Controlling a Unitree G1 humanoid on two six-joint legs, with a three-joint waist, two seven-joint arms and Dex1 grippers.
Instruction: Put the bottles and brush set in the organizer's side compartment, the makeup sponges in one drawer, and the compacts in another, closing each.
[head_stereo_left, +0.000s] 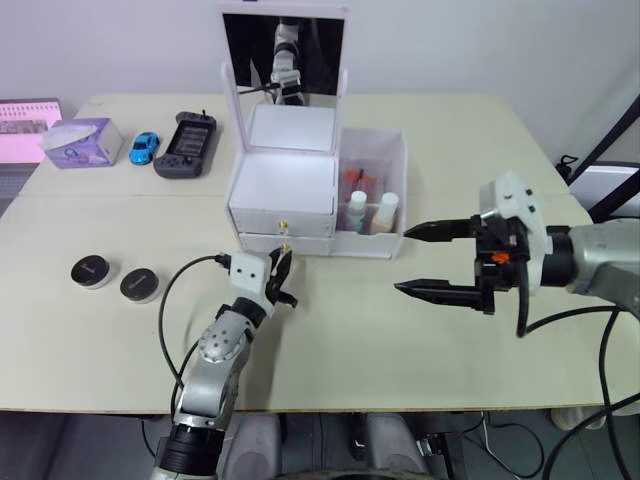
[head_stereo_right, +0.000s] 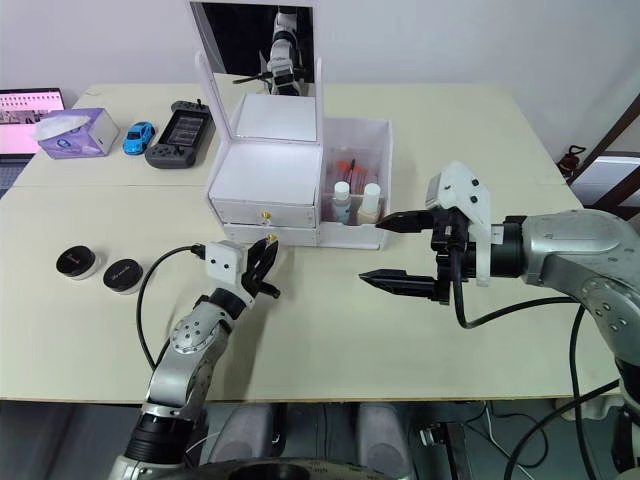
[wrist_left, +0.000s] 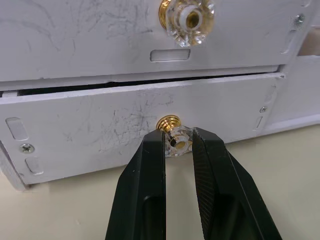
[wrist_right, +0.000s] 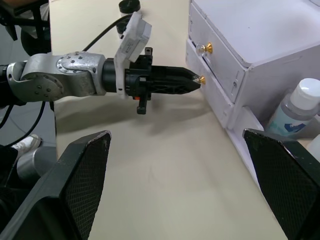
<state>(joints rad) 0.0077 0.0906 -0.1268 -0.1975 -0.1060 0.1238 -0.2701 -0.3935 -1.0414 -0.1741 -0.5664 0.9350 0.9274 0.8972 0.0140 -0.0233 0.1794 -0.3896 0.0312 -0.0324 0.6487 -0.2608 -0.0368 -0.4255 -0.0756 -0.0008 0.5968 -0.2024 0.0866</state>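
Note:
The white organizer (head_stereo_left: 280, 185) stands mid-table with its mirror (head_stereo_left: 283, 55) upright. My left gripper (wrist_left: 179, 142) is shut on the gold knob (wrist_right: 202, 79) of the lower drawer (wrist_left: 90, 135), which sits almost flush under the upper drawer with a thin dark gap between them. The side compartment (head_stereo_left: 396, 150) holds two white-capped bottles (head_stereo_left: 357, 210) (head_stereo_left: 386, 212) and the orange-handled brush set (head_stereo_left: 360, 180). Two black-topped compacts (head_stereo_left: 91, 270) (head_stereo_left: 139, 284) lie on the table to the left. My right gripper (head_stereo_left: 405, 260) hangs open and empty, right of the organizer. The makeup sponges are out of view.
At the back left are a purple tissue box (head_stereo_left: 82, 140), a blue toy car (head_stereo_left: 145, 147), a black game controller (head_stereo_left: 186, 144) and a screen (head_stereo_left: 25, 118) at the table's edge. My left arm's cable (head_stereo_left: 175, 285) loops over the table near the compacts.

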